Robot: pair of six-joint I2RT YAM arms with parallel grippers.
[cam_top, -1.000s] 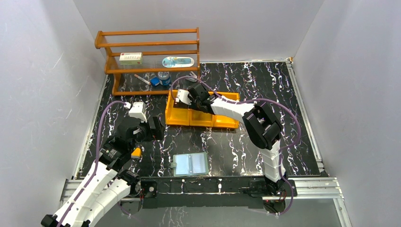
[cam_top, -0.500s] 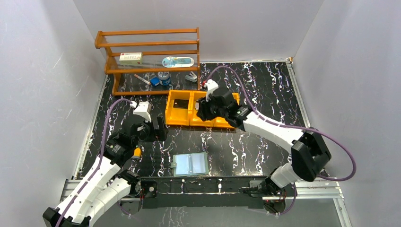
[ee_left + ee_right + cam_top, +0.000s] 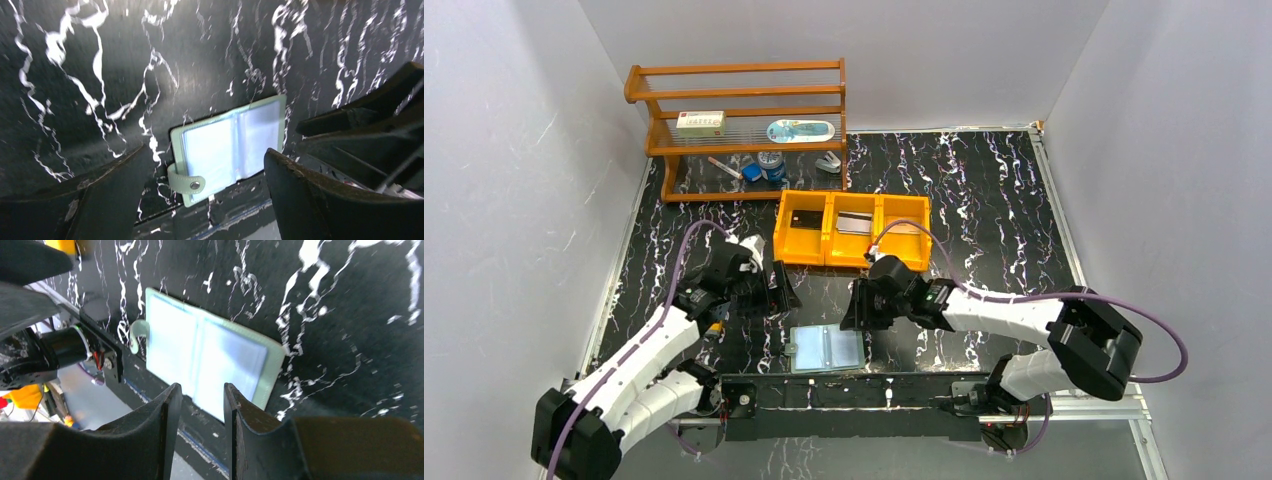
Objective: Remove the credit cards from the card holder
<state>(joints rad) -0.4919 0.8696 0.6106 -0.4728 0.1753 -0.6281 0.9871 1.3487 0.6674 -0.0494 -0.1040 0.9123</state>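
The muted-green card holder (image 3: pixel 826 347) lies open and flat near the table's front edge, and its pale glossy pockets look empty. It also shows in the left wrist view (image 3: pixel 230 145) and the right wrist view (image 3: pixel 205 357). A black card (image 3: pixel 802 222), a silver-grey card (image 3: pixel 856 222) and a tan card (image 3: pixel 906 229) lie one per compartment in the orange tray (image 3: pixel 852 262). My left gripper (image 3: pixel 779 290) (image 3: pixel 205 150) is wide open and empty, above the holder's left side. My right gripper (image 3: pixel 856 310) (image 3: pixel 201 387) is narrowly open and empty, above the holder's right side.
A wooden rack (image 3: pixel 734 95) stands at the back left with a white box (image 3: pixel 700 122) and a blue oval item (image 3: pixel 800 130) on it. Small items (image 3: pixel 764 165) lie under it. The metal front rail (image 3: pixel 854 392) runs just past the holder.
My right arm has swung back from the orange tray to just above the card holder's right side. My left arm has moved right and forward toward the holder.
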